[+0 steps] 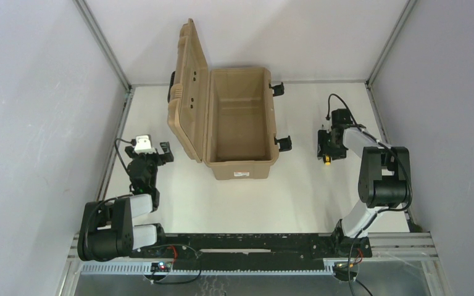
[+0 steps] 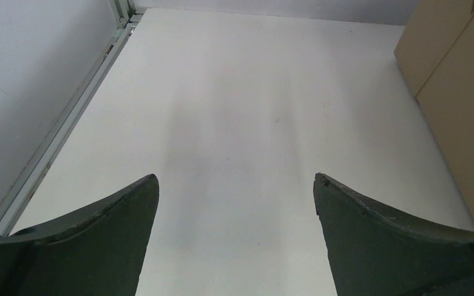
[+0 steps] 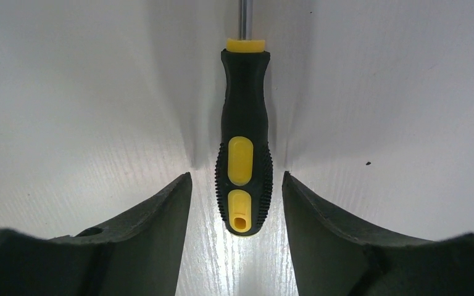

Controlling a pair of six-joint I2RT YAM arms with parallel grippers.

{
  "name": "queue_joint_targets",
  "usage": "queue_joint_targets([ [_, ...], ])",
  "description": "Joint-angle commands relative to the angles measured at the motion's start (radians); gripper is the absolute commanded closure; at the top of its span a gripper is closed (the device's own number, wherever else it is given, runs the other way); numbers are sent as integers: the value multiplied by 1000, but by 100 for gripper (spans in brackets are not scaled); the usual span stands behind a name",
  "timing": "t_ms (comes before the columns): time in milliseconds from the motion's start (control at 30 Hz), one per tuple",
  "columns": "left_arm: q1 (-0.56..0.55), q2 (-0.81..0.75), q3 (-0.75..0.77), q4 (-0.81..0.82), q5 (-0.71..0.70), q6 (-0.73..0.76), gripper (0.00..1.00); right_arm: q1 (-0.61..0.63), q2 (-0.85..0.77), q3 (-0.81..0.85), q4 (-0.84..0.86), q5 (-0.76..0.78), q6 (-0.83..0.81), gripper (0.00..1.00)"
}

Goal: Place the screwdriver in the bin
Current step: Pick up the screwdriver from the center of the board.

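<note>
Tan bin (image 1: 241,165) sitting lid-open, screwdriver (image 3: 243,154) lying right of it; right gripper (image 3: 236,179) straddling screwdriver, half-open, not gripping; left gripper (image 2: 236,179) gaping, empty.

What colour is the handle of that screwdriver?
The screwdriver handle is black with yellow inserts; the right wrist view shows it best.

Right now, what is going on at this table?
The right hand is down at the table, its fingers on either side of the screwdriver, with small gaps beside its yellow-and-black handle, so nothing is gripped yet. The bin stands to its left with the lid swung open and nothing visible inside. The left hand is open above bare table on the bin's other side.
</note>
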Motion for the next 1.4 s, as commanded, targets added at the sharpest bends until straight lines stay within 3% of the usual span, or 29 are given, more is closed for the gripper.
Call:
queue_joint_targets([
  [0,1,-9,14,35,6,17,0,1,12,41,-5,15,3,37],
  [767,1,-8,13,35,6,17,0,11,66,57,-4,44,3,58],
  [1367,3,-8,13,35,6,17,0,19,-2,106,-57,42,4,98],
])
